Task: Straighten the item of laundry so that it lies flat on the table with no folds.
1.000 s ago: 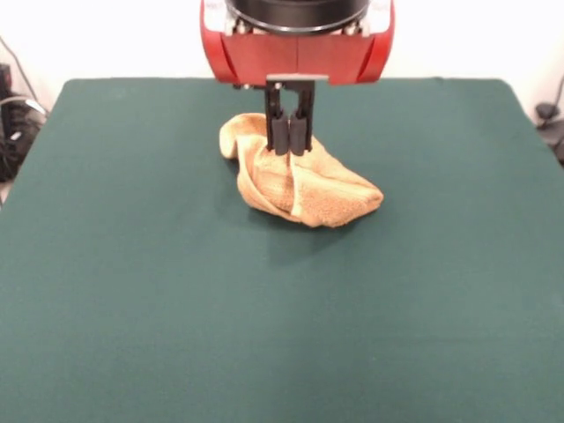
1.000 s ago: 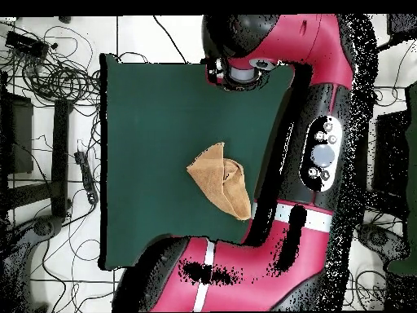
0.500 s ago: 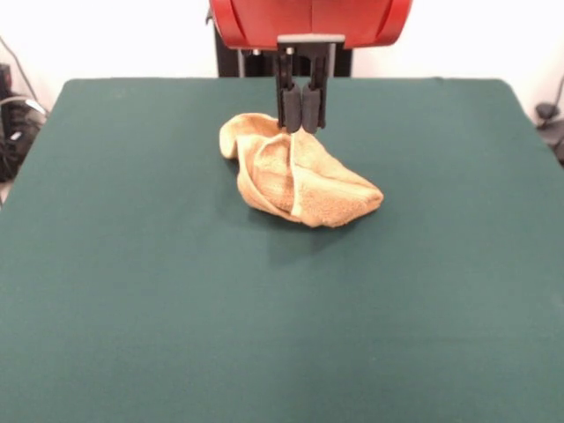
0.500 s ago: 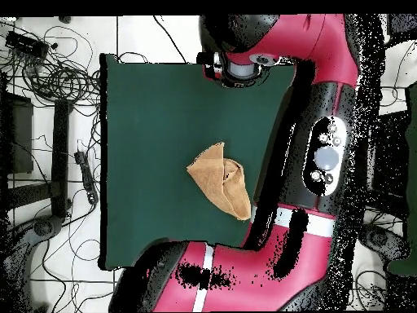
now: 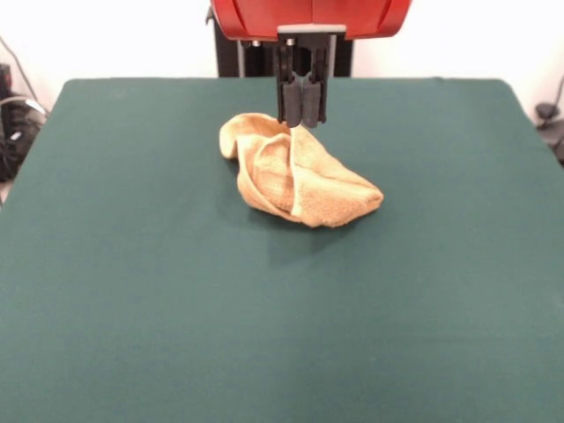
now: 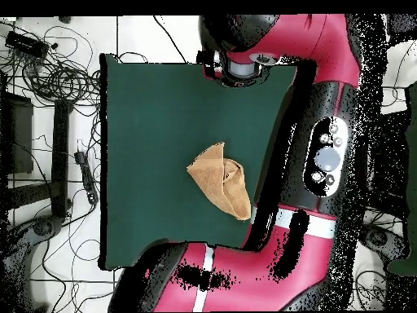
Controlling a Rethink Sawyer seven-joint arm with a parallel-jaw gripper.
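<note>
The golden yellow-orange towel [image 5: 295, 176] lies crumpled in a folded heap on the dark green table [image 5: 264, 317], a little beyond the middle. In the overhead view the towel [image 6: 220, 187] is a folded wedge on the table [image 6: 155, 122]. My gripper [image 5: 301, 122] hangs from the red arm over the table's edge nearest the front camera. Its black fingers [image 5: 291, 104] are pressed together, and their tips are in the air away from the cloth, holding nothing. The overhead view shows the gripper from above.
The red arm [image 6: 326, 155] covers the table's right side in the overhead view. Cables and equipment [image 6: 49, 73] lie on the floor left of the table. In the front view, dark gear stands past the left edge [image 5: 13, 123] and the right edge [image 5: 551, 119].
The gripper has risen a little in the air and shifted slightly right, fingers staying together. The towel has kept its shape.
</note>
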